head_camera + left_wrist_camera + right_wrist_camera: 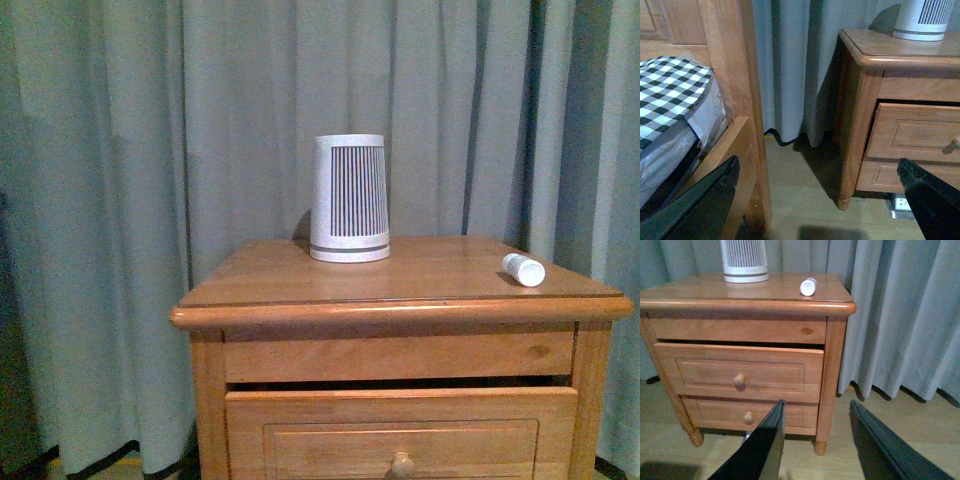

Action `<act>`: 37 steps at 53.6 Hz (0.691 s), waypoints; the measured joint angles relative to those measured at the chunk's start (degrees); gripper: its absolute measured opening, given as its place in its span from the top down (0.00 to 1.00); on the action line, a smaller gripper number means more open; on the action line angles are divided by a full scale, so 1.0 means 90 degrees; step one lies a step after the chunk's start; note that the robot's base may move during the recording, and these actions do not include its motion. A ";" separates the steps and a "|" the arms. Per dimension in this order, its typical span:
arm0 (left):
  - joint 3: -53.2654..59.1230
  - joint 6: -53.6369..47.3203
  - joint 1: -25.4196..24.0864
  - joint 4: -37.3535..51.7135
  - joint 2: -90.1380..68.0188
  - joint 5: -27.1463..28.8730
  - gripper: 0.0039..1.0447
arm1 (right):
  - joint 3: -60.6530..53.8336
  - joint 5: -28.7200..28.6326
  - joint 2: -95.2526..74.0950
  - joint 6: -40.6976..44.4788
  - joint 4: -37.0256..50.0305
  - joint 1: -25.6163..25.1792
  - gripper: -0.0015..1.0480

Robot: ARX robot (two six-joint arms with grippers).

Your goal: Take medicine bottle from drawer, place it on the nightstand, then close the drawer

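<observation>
Two end effectors show only in their own wrist views, and neither holds or touches anything. On the left, the left end effector (pixel 820 200) is released, its dark fingers spread far apart with bare floor between them. It hangs low, between a wooden bed frame (pixel 737 100) carrying a black-and-white checked pillow (pixel 670 92) on the far left and the nightstand (pixel 400 300) to the right. A white wall socket (pixel 901 204) peeps from under the nightstand, partly hidden by one finger.

On the nightstand's flat top, a tall white ribbed appliance (pixel 349 198) stands upright toward the far edge, near the middle. The drawer (pixel 400 430) beneath the top sticks out slightly, with a dark gap above its front; its inside cannot be seen. In the front view the drawer is cut off at the bottom edge, with nearly all of its round knob (pixel 401 464) showing.

Farther right, the medicine bottle (pixel 523 269) lies on its side near the right edge of the top, well apart from the appliance.

The right end effector (pixel 815 440) is also released, fingers wide apart, low in front of the nightstand's right front corner. Grey curtains (pixel 150 200) hang behind everything.
</observation>
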State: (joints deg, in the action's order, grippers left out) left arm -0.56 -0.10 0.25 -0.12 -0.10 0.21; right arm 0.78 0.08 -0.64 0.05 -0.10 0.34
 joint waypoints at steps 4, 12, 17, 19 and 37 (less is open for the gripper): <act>0.0000 -0.0002 0.0000 0.0000 0.0000 -0.0007 0.06 | 0.0000 0.0005 0.0010 0.0000 -0.0002 -0.0012 0.86; 0.0000 0.0000 0.0000 0.0000 0.0000 -0.0002 0.06 | 0.0000 0.0002 0.0027 -0.0005 -0.0002 -0.0017 0.97; 0.0000 -0.0002 0.0000 0.0000 0.0000 -0.0005 0.06 | 0.0000 0.0002 0.0027 -0.0005 -0.0002 -0.0017 0.97; 0.0000 -0.0002 0.0000 0.0000 0.0000 -0.0005 0.06 | 0.0000 0.0002 0.0027 -0.0002 -0.0002 -0.0017 0.97; 0.0000 0.0000 0.0000 0.0000 0.0000 -0.0005 0.06 | 0.0000 0.0002 0.0029 -0.0002 -0.0002 -0.0017 0.54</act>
State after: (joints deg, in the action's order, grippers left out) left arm -0.56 -0.10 0.25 -0.12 -0.10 0.16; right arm 0.78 0.10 -0.38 0.03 -0.12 0.19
